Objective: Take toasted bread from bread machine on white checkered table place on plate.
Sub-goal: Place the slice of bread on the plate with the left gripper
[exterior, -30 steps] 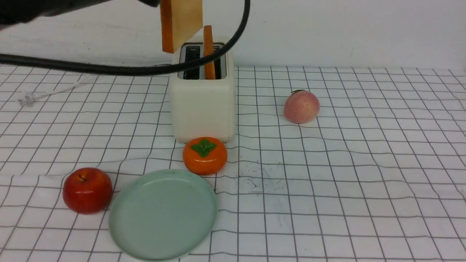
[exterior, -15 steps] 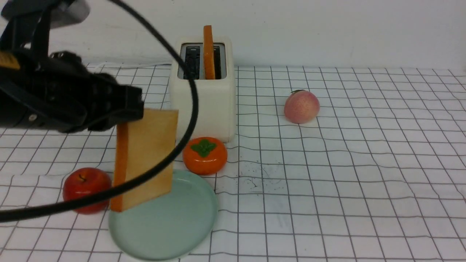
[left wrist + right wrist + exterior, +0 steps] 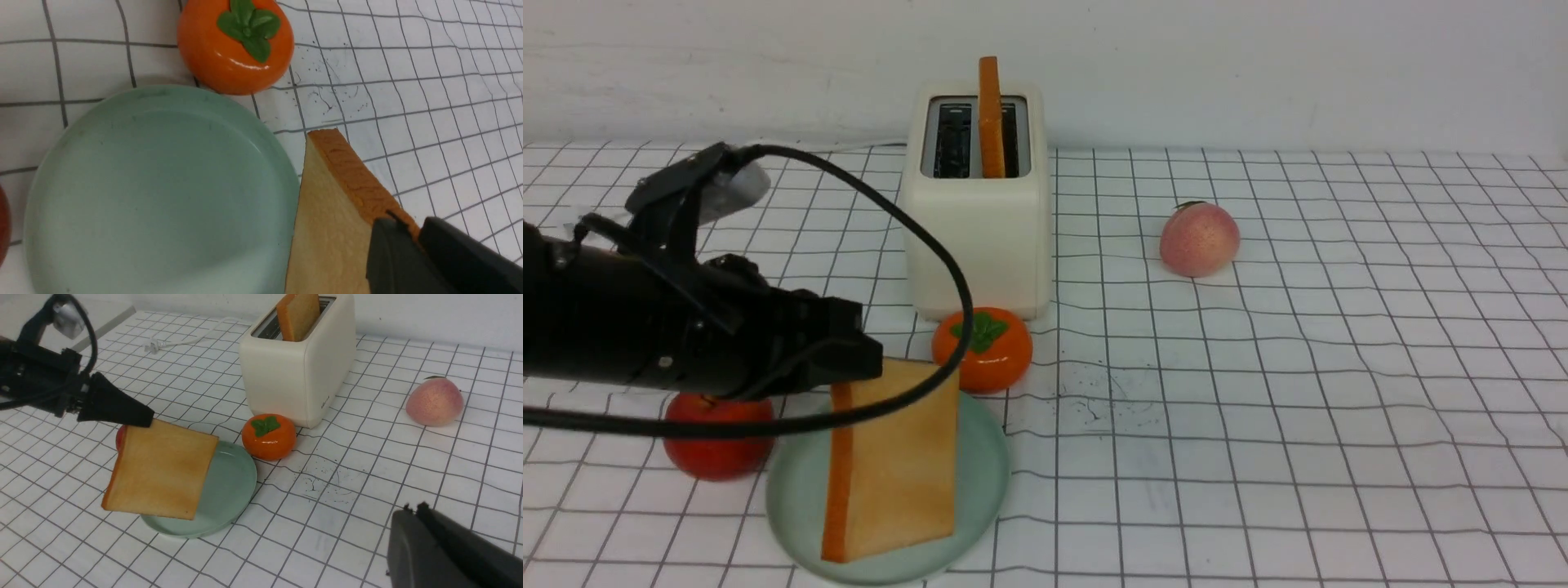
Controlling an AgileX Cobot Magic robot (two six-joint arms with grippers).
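Hanging from the left fingers (image 3: 851,359), pinched tight on its top edge, the toast slice (image 3: 894,465) stands upright just over the green plate (image 3: 984,474). The right fingers (image 3: 412,547), closed and empty, are farther.

Front cam: robot's side, high, looking down, facing forward over worktop (image 3: 1339,425) toward wall (image 3: 1258,65). Left wrist cam: very near, looking down on plate (image 3: 122,196). Right wrist cam: farther off, oblique. All share plate, persimmon (image 3: 983,351), toast slice (image 3: 898,465).
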